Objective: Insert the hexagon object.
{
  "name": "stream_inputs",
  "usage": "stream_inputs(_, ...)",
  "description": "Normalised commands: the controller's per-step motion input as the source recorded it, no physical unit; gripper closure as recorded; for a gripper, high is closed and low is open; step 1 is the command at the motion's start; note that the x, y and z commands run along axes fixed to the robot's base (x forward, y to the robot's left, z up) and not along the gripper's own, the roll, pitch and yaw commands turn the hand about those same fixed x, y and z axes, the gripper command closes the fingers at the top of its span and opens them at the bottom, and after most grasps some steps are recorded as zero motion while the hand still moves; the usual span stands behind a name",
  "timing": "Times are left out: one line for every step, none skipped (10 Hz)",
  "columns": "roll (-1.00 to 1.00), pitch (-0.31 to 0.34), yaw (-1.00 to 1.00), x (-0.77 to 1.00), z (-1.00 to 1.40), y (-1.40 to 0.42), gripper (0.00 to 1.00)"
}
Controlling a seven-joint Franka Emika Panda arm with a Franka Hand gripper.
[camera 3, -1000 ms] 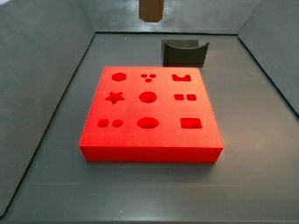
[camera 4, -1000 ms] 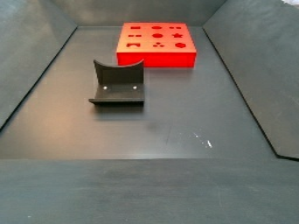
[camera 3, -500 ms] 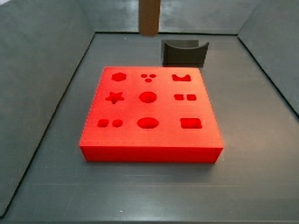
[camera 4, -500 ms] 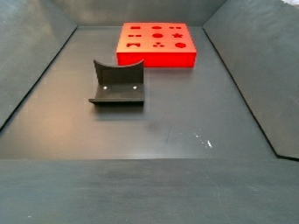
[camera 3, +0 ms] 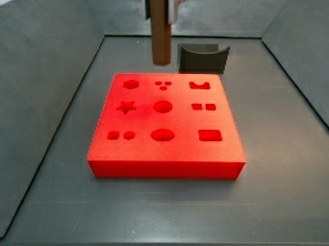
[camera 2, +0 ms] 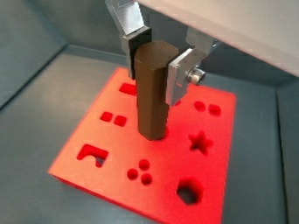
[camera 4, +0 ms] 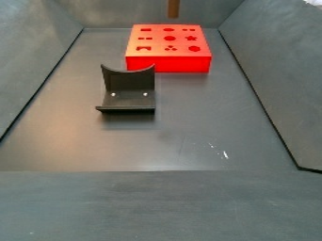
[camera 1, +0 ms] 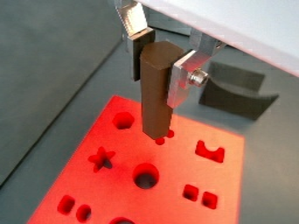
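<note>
**Wrist views: peg hangs above the block, alignment is the main risk**

Wrist views both show our gripper [camera 1: 163,54] pinching the hexagon object [camera 1: 156,92] near its top, the silver fingers [camera 2: 180,73] pressed against its sides, the rod hanging upright over the red block [camera 2: 117,144]. In a side view the rod [camera 3: 160,31] sits at the upper centre of the frame, its lower end above the far edge of the block [camera 3: 164,165], apparently not yet touching it.

We judge the chief danger to be a missed hole: the hexagon hole [camera 3: 130,83] lies near the block's upper left corner in that side view, beside other cut-outs, and the rod's lower end could land on the red face or catch a neighbouring opening. A wrong rotation of its flats could jam it at the rim, and pressing on might tilt the rod in our grip or push the block.

Room looks generous. The fixture [camera 3: 202,56] stands behind the block at upper right, near but apart from the rod; in the second fixed camera the fixture [camera 4: 126,90] is well apart from the block [camera 4: 169,47]. The dark walls stay well clear.
</note>
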Motion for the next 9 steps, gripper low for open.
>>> stream_inputs(-0.02, -0.32, -0.53, -0.35, -0.46, 0.29, 1.0)
stream_inputs(-0.01, -0.339, -0.5, -0.34, -0.41, 0.33, 1.0)
stream_inputs(-0.05, -0.257, -0.49, -0.42, 0.0, 0.27, 1.0)
stream_inputs(-0.02, -0.227, -0.53, -0.38, -0.02, 0.28, 1.0)
stream_inputs(-0.06, -0.266, -0.49, -0.36, -0.11, 0.28, 1.0)
stream_inputs(-0.07, -0.227, -0.26, -0.23, -0.05, 0.18, 1.0)
stream_inputs(0.0, -0.026, 0.0, 0.0, -0.04, 0.0, 1.0)
stream_inputs(0.0, -0.037, 0.0, 0.0, -0.13, 0.0, 1.0)
stream_inputs(-0.02, -0.107, 0.03, 0.0, -0.33, 0.0, 1.0)
